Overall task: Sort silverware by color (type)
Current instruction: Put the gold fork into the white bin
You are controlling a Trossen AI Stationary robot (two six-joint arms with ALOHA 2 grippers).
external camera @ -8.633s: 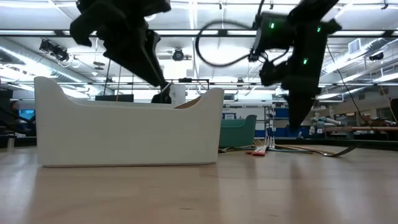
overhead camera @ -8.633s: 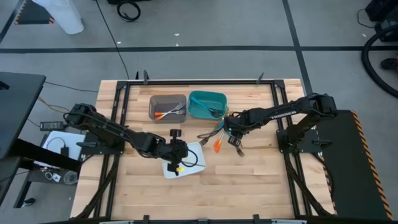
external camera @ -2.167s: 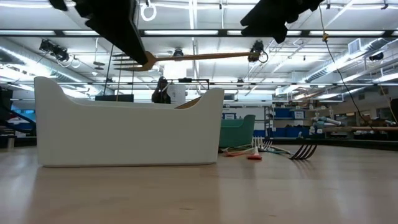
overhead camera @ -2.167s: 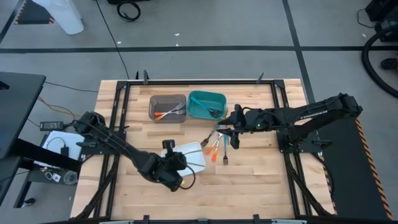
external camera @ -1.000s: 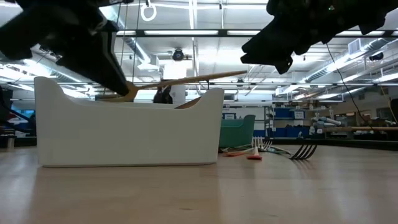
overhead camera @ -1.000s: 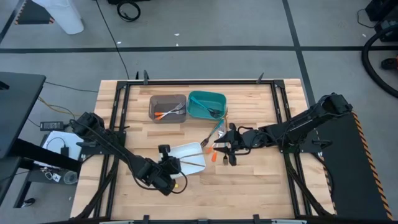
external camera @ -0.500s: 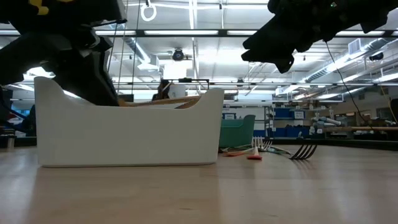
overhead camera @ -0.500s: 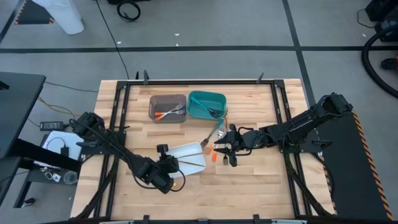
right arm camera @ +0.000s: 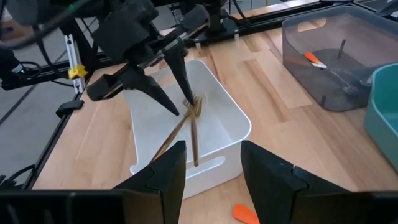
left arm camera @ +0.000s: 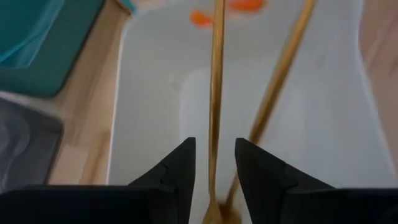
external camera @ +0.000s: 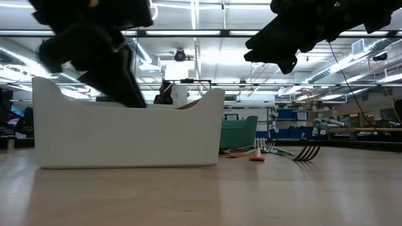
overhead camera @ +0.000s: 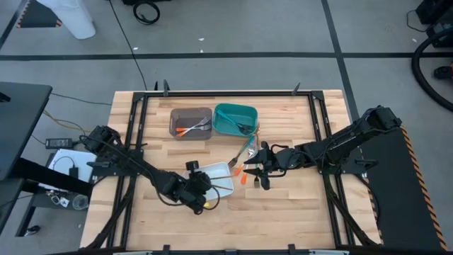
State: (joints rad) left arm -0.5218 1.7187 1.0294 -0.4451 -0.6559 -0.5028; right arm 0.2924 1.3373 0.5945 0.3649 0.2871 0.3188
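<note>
My left gripper (overhead camera: 205,190) stands open over the near end of the white tray (overhead camera: 221,172), fingers slanting down into it. Two gold utensils (left arm camera: 214,93) (left arm camera: 281,74) lie on the tray floor. One runs through the gap between my fingers, apart from both. The right wrist view shows that gripper (right arm camera: 186,102) above the crossed gold handles (right arm camera: 189,127). My right gripper (overhead camera: 258,165) hangs open above the loose silverware (overhead camera: 244,152) just right of the tray. That silverware is orange, teal and dark pieces lying flat on the table.
A grey bin (overhead camera: 191,122) holding an orange piece and a teal bin (overhead camera: 236,119) holding utensils stand side by side at the table's far middle. Orange-handled pieces (overhead camera: 243,177) lie by the tray's right wall. Dark frame rails run along the table's edges.
My left gripper has opened and let go of a gold utensil. The utensil was slanting above the tray rim and now lies down inside the tray. The gripper has also shifted a little toward the table's right edge. The right arm has moved up and sideways.
</note>
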